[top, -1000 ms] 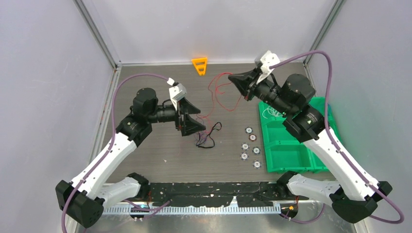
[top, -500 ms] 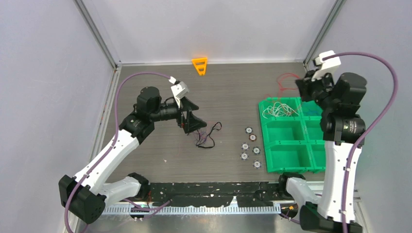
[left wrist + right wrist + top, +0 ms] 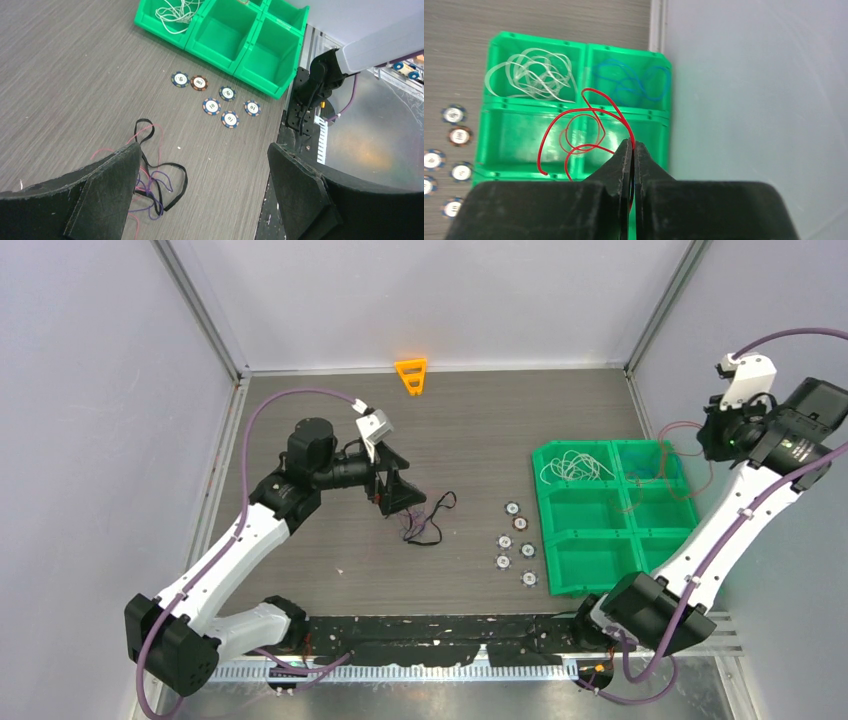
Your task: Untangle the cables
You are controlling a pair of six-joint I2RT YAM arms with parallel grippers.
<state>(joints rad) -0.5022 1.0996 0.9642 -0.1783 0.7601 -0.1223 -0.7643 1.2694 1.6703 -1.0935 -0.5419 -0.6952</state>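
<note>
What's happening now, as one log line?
right gripper: shut on red cable, over bins | left gripper: open above tangle | white cable: binned

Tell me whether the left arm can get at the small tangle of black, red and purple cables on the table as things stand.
Probably yes. The left gripper hangs open well above the tangle, which lies on bare tabletop with nothing between them; the poker chips lie apart from it.
</note>
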